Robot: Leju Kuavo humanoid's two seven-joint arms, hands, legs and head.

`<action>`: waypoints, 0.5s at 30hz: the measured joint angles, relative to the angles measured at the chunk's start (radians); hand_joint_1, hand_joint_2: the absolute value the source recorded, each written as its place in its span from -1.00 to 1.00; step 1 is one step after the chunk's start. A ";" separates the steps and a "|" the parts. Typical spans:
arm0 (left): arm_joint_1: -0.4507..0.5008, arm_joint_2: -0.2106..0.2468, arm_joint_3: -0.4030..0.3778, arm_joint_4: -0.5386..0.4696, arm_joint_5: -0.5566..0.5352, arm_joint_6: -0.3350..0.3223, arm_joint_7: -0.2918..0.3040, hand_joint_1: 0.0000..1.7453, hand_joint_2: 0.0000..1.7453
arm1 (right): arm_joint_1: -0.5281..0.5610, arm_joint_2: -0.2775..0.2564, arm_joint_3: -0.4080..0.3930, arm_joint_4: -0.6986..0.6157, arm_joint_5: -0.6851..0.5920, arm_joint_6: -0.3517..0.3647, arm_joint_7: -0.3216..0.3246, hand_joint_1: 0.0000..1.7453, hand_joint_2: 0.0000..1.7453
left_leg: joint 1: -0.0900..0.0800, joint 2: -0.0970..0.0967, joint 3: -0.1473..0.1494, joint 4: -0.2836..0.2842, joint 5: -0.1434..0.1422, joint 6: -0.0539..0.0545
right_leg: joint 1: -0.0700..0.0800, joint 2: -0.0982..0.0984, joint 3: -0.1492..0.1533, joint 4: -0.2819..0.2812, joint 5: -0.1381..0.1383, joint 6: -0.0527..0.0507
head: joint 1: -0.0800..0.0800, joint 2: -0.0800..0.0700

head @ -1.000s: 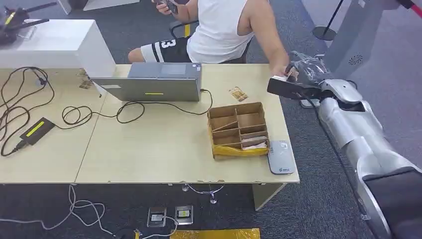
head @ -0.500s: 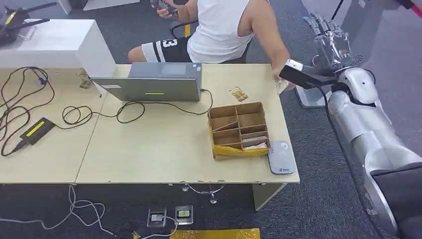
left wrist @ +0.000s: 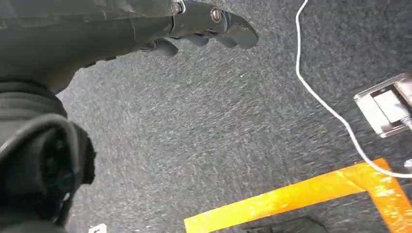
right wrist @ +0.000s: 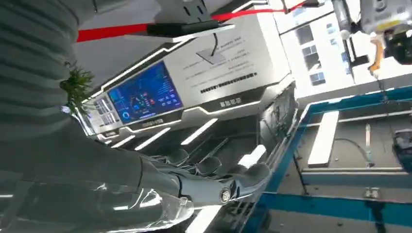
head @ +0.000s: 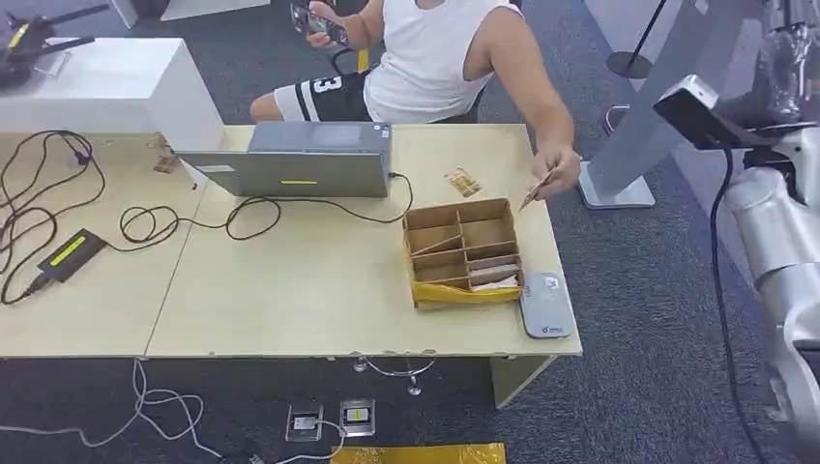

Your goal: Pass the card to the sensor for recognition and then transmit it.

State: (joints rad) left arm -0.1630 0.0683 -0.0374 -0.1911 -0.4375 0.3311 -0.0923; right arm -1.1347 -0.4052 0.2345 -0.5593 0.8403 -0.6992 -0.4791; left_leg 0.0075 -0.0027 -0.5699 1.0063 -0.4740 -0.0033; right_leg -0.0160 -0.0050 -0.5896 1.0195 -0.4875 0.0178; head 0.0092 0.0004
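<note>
A person's hand pinches the small tan card (head: 535, 190) over the table's far right edge. My right hand (head: 788, 58) is raised high at the right, well away from the card. In the right wrist view its fingers (right wrist: 214, 179) are spread and hold nothing. The grey card sensor (head: 544, 304) lies flat at the table's front right corner, beside a cardboard divider box (head: 462, 253). My left hand (left wrist: 209, 24) hangs over the carpet with its fingers stretched out and nothing in them.
A person sits behind the table (head: 290, 290). On the table are a grey laptop (head: 290, 159), black cables (head: 58, 193), a power adapter (head: 70, 253) and another small card (head: 463, 182). A grey stand base (head: 619, 188) is right of the table.
My right hand has let go of the card and swung up and to the right. The person now holds the card and has drawn it back over the table edge.
</note>
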 joint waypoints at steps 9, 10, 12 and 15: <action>0.024 0.006 0.003 0.001 0.029 0.006 -0.004 -1.00 -1.00 | 0.102 -0.136 -0.213 0.030 -0.329 0.072 0.080 -1.00 1.00 | 0.000 -0.001 -0.001 0.000 0.000 0.000 | 0.000 0.000 0.000 0.000 0.000 0.000 | -0.001 0.000; 0.026 0.008 0.003 0.002 0.029 0.008 -0.006 -1.00 -1.00 | 0.126 -0.146 -0.231 0.037 -0.359 0.070 0.103 -1.00 1.00 | 0.000 -0.001 0.000 0.000 0.000 0.000 | 0.000 0.000 0.000 0.000 0.000 0.000 | -0.001 0.000; 0.027 0.010 0.003 0.002 0.035 0.016 -0.011 -1.00 -1.00 | 0.186 -0.172 -0.266 0.052 -0.409 0.055 0.140 -1.00 -1.00 | 0.001 -0.001 0.000 0.000 -0.001 0.000 | 0.001 -0.001 0.001 -0.001 -0.001 0.000 | 0.000 0.000; 0.029 0.013 0.003 0.002 0.041 0.027 -0.013 -1.00 -1.00 | 0.302 -0.197 -0.329 0.085 -0.469 0.021 0.163 -1.00 -1.00 | 0.001 -0.002 -0.001 0.000 -0.001 0.000 | 0.001 -0.003 0.001 -0.001 -0.001 0.000 | 0.000 0.000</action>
State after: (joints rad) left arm -0.1344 0.0809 -0.0340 -0.1896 -0.3967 0.3578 -0.1057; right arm -0.8328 -0.6020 -0.0947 -0.4741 0.3715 -0.6787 -0.3166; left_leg 0.0083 -0.0052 -0.5706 1.0058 -0.4752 -0.0028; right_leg -0.0152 -0.0078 -0.5890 1.0188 -0.4883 0.0178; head 0.0088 0.0004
